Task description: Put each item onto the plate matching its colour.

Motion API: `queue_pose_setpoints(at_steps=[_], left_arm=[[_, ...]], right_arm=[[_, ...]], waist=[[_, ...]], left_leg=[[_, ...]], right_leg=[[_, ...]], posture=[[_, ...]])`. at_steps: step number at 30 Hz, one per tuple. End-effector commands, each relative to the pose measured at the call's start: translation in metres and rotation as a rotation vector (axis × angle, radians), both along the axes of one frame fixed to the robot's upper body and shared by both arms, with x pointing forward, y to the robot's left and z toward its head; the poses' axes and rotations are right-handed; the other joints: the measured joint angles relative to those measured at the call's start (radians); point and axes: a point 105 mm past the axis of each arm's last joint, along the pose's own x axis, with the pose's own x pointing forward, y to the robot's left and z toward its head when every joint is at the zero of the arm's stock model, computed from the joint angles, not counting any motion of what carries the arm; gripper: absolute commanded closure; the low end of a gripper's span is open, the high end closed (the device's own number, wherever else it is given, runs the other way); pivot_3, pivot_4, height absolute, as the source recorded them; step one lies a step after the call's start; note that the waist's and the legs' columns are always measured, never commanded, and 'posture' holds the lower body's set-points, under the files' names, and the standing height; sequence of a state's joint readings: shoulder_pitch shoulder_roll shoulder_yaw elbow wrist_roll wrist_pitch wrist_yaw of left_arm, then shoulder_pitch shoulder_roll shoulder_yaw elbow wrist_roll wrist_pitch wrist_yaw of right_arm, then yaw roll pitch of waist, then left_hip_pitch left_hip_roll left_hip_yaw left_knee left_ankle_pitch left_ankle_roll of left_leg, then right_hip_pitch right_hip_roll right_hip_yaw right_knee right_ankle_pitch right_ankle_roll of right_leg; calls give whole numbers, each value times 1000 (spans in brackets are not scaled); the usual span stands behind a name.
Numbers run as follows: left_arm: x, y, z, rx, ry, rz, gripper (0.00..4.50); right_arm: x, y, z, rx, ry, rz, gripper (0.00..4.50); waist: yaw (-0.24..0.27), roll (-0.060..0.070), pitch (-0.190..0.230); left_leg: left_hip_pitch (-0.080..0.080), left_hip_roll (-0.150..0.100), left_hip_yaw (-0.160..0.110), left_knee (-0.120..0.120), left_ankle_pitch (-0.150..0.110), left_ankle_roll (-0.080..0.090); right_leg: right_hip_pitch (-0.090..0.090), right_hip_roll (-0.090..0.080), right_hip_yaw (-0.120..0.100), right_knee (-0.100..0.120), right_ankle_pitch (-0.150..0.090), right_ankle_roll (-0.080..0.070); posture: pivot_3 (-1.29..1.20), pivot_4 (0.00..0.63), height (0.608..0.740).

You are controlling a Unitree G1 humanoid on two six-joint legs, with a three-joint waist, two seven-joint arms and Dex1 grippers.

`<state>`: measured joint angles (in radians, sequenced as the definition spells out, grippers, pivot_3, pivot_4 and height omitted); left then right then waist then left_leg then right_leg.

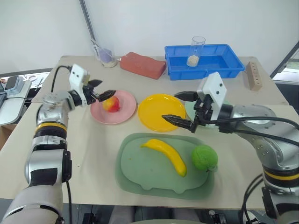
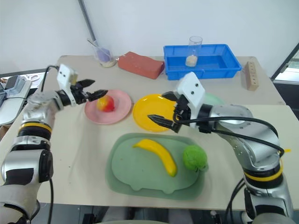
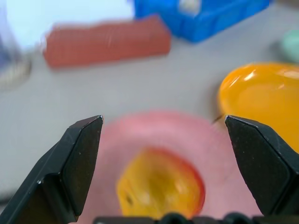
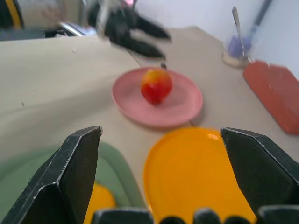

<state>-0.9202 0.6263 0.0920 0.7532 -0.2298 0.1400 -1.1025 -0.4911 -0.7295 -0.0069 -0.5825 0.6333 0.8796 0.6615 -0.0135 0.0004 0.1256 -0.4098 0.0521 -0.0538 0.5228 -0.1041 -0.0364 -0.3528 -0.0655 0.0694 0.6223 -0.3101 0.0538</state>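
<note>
Apple (image 1: pixel 111 104) sits on the pink plate (image 1: pixel 125 115) — my left claw (image 1: pixel 103 91) gapes empty beside it at nine o'clock. My right claw (image 1: pixel 184 108) gapes too. Banana (image 1: pixel 166 154) lies on the tray (image 1: pixel 135 172): probably light, stiff, slick — take it mid-curve.

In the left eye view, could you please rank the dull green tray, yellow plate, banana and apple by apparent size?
1. dull green tray
2. yellow plate
3. banana
4. apple
The apple lies farther away, yet is clearly smallest.

Head stereo pair looks down over the table; both wrist views share the pink plate (image 4: pixel 158 99).
</note>
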Motion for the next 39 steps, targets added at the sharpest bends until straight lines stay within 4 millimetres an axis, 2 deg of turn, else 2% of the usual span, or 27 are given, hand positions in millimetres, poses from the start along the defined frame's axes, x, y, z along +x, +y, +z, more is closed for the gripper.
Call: queue_pose_setpoints(at_steps=[1, 3, 4, 9, 12, 18, 22, 26, 29, 32, 36, 37, 39], left_arm=[[-37, -48, 13, 106, -96, -310, 44], [-60, -72, 1, 185, -128, -471, 44], [-66, -77, -4, 207, -133, -515, 44], [-96, -101, -51, 310, -76, -727, 44], [-97, -107, -74, 353, -58, -767, 44], [-99, -122, -98, 345, -33, -841, 44], [-101, -126, -115, 358, -9, -862, 44], [-94, -130, -128, 363, 8, -825, 44], [-91, -136, -132, 346, 8, -813, 44], [-92, -141, -132, 322, 16, -817, 899], [-94, -142, -131, 302, 19, -827, 2768], [-94, -142, -130, 305, 14, -825, 3080], [-94, -142, -130, 308, 12, -826, 3099]], right_arm=[[-13, -11, 5, -45, -62, 18, 0], [-18, -18, 0, -72, -52, 16, 0], [-19, -20, -1, -77, -49, 17, 0], [-32, -27, -11, -135, -26, 56, 0], [-43, -26, -18, -157, -7, 78, 0], [-61, -21, -26, -146, 45, 78, 0], [-66, -20, -30, -139, 54, 65, 0], [-69, -18, -32, -139, 57, 58, 0], [-69, -19, -31, -138, 54, 50, 0], [-69, -19, -30, -139, 53, 46, 0], [-66, -20, -28, -141, 49, 47, 0], [-64, -20, -27, -144, 44, 46, 0], [-61, -20, -25, -146, 38, 45, 0]], waist=[[1, 2, -1], [0, 2, -1], [-1, 2, -1], [-11, -2, 1], [-8, -2, 1], [-3, -3, 2], [-2, -3, 2], [-2, -3, 2], [-2, -3, 2], [-2, -3, 2], [-4, -2, 1], [-4, -2, 1], [-5, -2, 1]], left_leg=[[0, 0, 0, 0, 0, 0], [2, 0, 2, 0, 0, -1], [2, 0, 2, 0, 0, -1], [2, 0, 1, 2, 1, 1], [3, 0, 1, 3, 1, 1], [0, 0, 1, 7, 0, 1], [0, 0, 1, 9, 0, 1], [0, 0, 1, 10, -1, 1], [-1, 0, 1, 12, -1, 2], [-3, 0, 1, 13, -1, 2], [-3, 0, 1, 13, -2, 2], [-3, 0, 0, 13, -2, 2], [-3, 0, 0, 13, -2, 3]], right_leg=[[0, 0, 0, 0, 0, 0], [2, -1, 0, 0, -1, -2], [2, -2, 1, 0, -4, -7], [1, 0, 2, 2, -4, -10], [1, 0, 2, 2, -5, -11], [1, 0, 2, 1, -5, -10], [1, 0, 2, 1, -5, -10], [1, 0, 2, 1, -5, -10], [1, 0, 2, 1, -5, -10], [1, 0, 2, 0, -5, -10], [1, 0, 2, 0, -5, -10], [1, 0, 2, 0, -5, -10], [1, 0, 2, 0, -5, -10]], posture=[[0, 150, 740], [0, 150, 740], [0, 150, 740], [0, 150, 740], [0, 150, 740], [0, 150, 740], [0, 150, 740], [0, 150, 740], [0, 150, 740], [0, 150, 740], [0, 150, 740], [0, 150, 740], [0, 150, 740]])
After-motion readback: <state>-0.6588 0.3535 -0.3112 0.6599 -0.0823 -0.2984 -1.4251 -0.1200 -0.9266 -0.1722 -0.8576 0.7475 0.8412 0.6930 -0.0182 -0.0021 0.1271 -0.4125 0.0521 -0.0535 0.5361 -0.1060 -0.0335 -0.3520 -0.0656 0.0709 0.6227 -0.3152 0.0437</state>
